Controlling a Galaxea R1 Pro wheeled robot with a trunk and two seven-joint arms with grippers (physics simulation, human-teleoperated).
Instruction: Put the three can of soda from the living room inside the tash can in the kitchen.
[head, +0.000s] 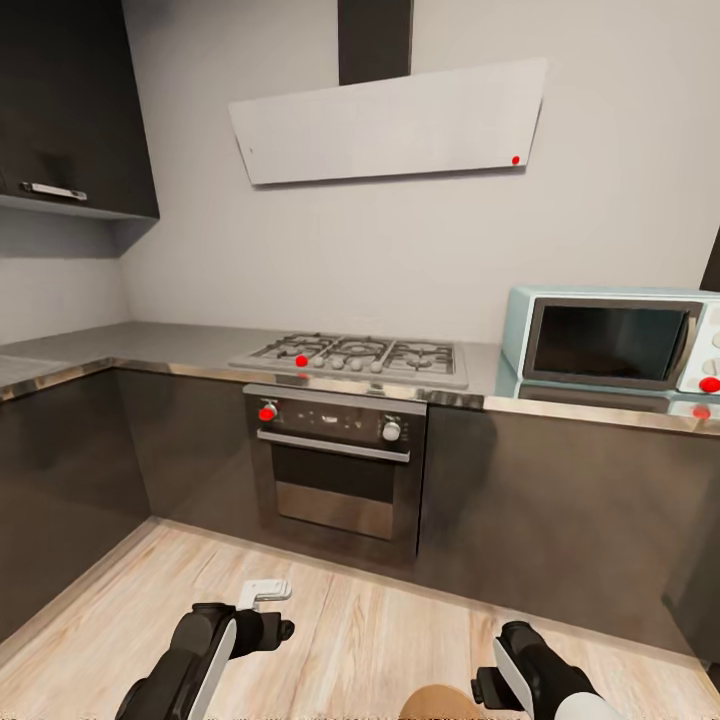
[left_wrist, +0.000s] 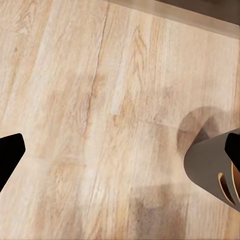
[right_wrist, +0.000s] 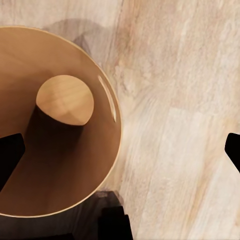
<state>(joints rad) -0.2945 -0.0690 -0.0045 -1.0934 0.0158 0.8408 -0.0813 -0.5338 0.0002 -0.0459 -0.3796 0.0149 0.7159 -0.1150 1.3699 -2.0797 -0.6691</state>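
The trash can (right_wrist: 107, 150) stands on the kitchen's wood floor, and the right wrist view looks straight down into it. Its tan inside holds only its round floor. My right gripper (right_wrist: 120, 150) hangs open over the can's rim, one fingertip (right_wrist: 10, 155) above the inside and the other above the floor. My left gripper (left_wrist: 120, 155) is open over bare floor, with the can's grey wall (left_wrist: 207, 162) beside one fingertip (left_wrist: 234, 150). In the head view the can's rim (head: 440, 700) sits at the bottom edge between both arms. The soda cans are out of view.
Ahead stands a dark grey counter (head: 150, 345) with a built-in oven (head: 335, 465), a gas hob (head: 355, 358) and a slanted hood (head: 390, 125) above. A pale blue microwave (head: 610, 340) sits at the right. Cabinets wrap round the left corner.
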